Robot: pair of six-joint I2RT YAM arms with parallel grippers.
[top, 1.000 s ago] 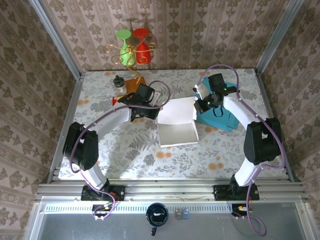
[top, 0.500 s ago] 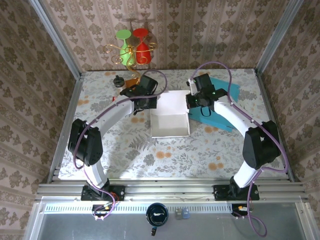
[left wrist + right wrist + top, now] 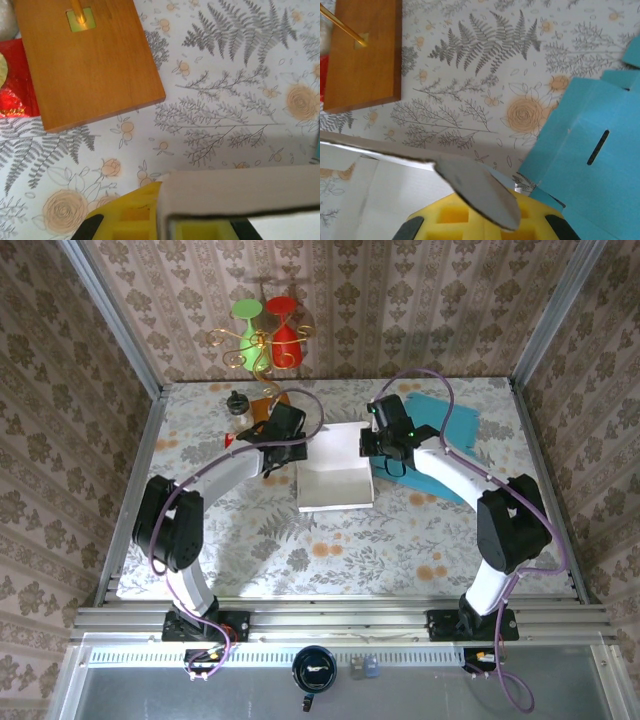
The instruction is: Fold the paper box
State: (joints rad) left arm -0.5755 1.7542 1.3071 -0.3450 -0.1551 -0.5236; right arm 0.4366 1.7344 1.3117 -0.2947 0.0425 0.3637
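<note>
The white paper box (image 3: 335, 480) lies open at the middle of the table, its back panel raised toward the far side. My left gripper (image 3: 296, 447) is shut on the box's left wall. In the left wrist view, that grey-white wall (image 3: 240, 192) runs between the yellow fingers (image 3: 127, 217). At the box's right side, my right gripper (image 3: 378, 445) is shut on a flap. In the right wrist view, the rounded grey flap (image 3: 475, 187) sticks out between the yellow fingers (image 3: 445, 220).
A wooden base (image 3: 268, 408) (image 3: 85, 60) with a gold stand holding a green and a red glass (image 3: 265, 335) is at the far left, with a small bottle (image 3: 238, 405) beside it. A flat teal cardboard sheet (image 3: 440, 435) (image 3: 590, 140) lies right of the box.
Both grippers have carried the box toward the far side and a little left, staying shut on its sides. The box's back panel now lies closer to the wooden base.
</note>
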